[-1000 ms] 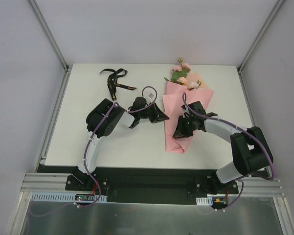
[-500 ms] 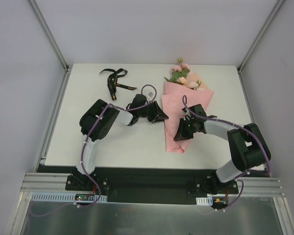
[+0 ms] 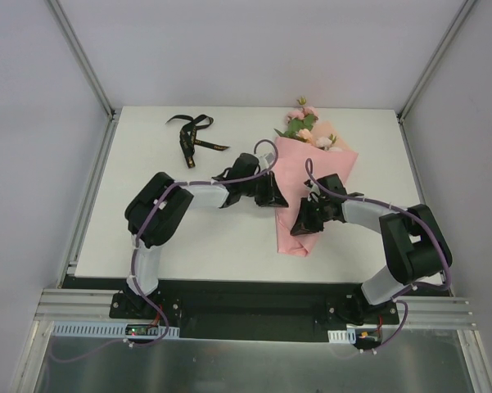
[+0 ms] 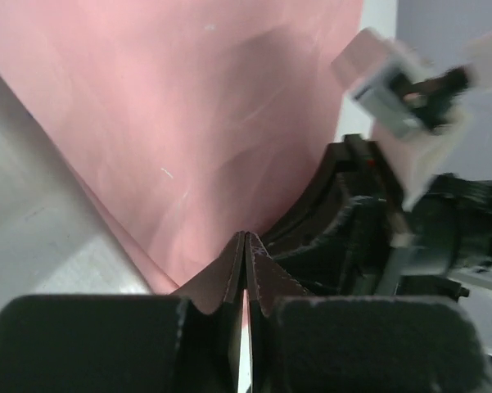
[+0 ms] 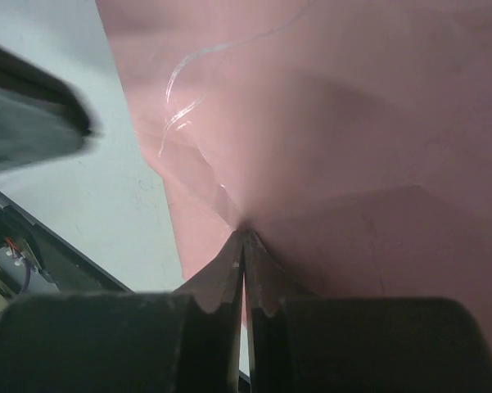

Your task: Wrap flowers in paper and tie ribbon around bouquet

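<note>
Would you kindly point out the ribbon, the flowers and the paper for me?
ribbon (image 3: 184,147): top view, on its long strand nearest the front.
flowers (image 3: 299,124): top view, on the green leaves among the blossoms.
paper (image 3: 290,164): top view, on the bare upper left face of the wrap.

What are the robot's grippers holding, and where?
The left gripper is empty above the paper, near the left edge of the thin pink paper sheet; the right gripper pinches a fold near its narrow lower end.
</note>
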{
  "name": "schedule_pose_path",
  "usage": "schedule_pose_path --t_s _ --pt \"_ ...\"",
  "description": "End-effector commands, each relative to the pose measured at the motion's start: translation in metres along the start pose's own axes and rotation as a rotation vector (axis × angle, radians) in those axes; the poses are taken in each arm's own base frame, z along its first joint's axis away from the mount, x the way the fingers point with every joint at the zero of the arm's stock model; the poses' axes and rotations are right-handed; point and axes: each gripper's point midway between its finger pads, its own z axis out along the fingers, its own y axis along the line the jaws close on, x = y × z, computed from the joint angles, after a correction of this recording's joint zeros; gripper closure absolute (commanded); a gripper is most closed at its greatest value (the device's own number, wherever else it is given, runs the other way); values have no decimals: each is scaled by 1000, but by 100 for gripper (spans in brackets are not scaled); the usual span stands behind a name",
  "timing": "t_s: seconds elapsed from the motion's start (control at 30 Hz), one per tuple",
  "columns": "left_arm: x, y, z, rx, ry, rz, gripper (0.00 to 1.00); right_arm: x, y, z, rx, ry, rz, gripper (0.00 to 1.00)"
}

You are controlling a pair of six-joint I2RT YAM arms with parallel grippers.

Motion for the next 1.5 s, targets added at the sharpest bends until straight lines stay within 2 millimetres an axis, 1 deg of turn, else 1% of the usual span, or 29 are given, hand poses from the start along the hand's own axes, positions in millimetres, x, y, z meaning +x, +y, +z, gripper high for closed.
schedule_pose_path --t_s 0.0,0.07,0.17,0.2,0.27,0.33,0.37,0.4,0.47,0.53,0.6,0.67,0.77,0.8,0.83,0.87,0.9,0.93,0.97,1.03,1.07,1.1,1.13,1.2,1.23,1.27,1.37,1.43,1.47 --pt "32 24 25 -14 113 -66 100 -5 0 -2 -8 -16 -9 96" --pt "40 41 30 -44 132 -79 100 -7 4 -6 -15 -31 -12 96" --pt "48 61 30 -115 151 -81 100 -7 8 -13 -19 -30 -12 95" --pt "50 65 29 -130 152 -78 100 -6 10 -16 -22 -26 -11 95" --pt "57 73 28 -151 162 -89 100 4 11 -23 -24 -25 5 94" --pt "60 75 28 -160 171 -95 100 14 4 -25 1 -27 35 93" --pt "60 77 27 -167 172 -98 100 24 -6 -23 36 -15 69 93" --pt "60 78 26 -177 168 -93 100 28 -10 -24 54 -12 87 93" --pt "61 79 23 -187 164 -91 100 46 -23 -24 109 26 151 95" --pt "61 80 24 -189 163 -83 100 54 -35 -25 159 18 187 96" --pt "62 86 24 -211 170 -100 100 63 -46 -25 207 9 242 96" --pt "63 85 24 -216 175 -115 100 61 -50 -31 234 -19 254 96" --pt "63 87 24 -222 172 -120 100 45 -42 -47 238 -81 204 96" --pt "64 87 24 -226 178 -123 100 41 -37 -51 218 -93 182 96" --pt "64 88 25 -230 180 -126 100 30 -26 -56 180 -120 147 95" --pt "65 87 24 -228 185 -134 100 26 -10 -61 104 -120 128 95" --pt "66 88 24 -231 184 -138 100 21 -1 -65 69 -131 118 95" --pt "67 88 23 -234 185 -138 100 11 6 -71 49 -153 108 95" --pt "68 88 23 -238 183 -140 100 6 7 -73 52 -166 98 95" --pt "67 89 23 -241 183 -141 100 -3 -1 -75 79 -188 97 95" --pt "68 90 24 -243 189 -146 100 0 -9 -69 97 -162 123 96" --pt "68 90 24 -244 194 -155 100 -2 -13 -66 94 -160 139 97" --pt "69 90 25 -245 201 -163 100 0 -20 -62 98 -149 173 98" --pt "70 90 25 -254 202 -173 100 14 -34 -51 121 -99 229 99" --pt "71 92 25 -260 203 -177 100 17 -43 -50 142 -97 255 100" --pt "72 92 24 -265 206 -182 100 27 -54 -47 172 -85 284 100" --pt "74 92 23 -270 216 -189 100 28 -73 -49 234 -117 313 100" --pt "76 90 21 -263 226 -187 100 23 -73 -55 245 -138 293 99" --pt "77 91 21 -264 228 -183 100 20 -69 -57 233 -144 283 100"
